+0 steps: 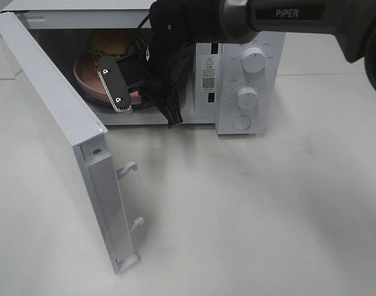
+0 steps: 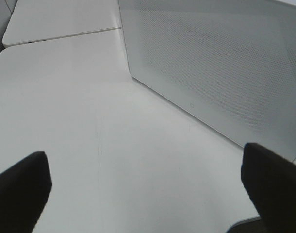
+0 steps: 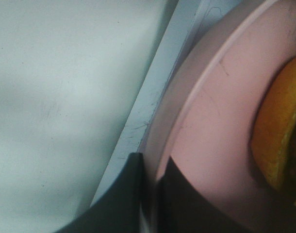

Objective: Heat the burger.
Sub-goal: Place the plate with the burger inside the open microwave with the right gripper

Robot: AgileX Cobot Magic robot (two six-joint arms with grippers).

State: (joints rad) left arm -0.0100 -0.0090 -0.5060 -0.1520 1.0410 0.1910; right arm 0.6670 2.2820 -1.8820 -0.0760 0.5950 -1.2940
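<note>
Inside the microwave point(image 1: 249, 80), behind the open door point(image 1: 58, 123): the burger point(image 1: 108, 42) on a pink plate point(image 1: 84, 73). Seen only partly from above, with the right arm in front. Door swung wide, two latch hooks point(image 1: 129, 168) on its free edge. Right claw point(image 1: 114, 86) reaching into the cavity, closed on the near rim of the plate; in the wrist view, both dark fingers point(image 3: 121, 199) pressed against the rim from either side, with the bun's orange edge just beyond. Plate either resting on the cavity floor or lifted a little: hard to tell. Left claw point(image 2: 148, 194) wide open, holding nothing, above the desk point(image 2: 90, 121), near a white perforated wall point(image 2: 211, 63), probably the outer face of the open door.
</note>
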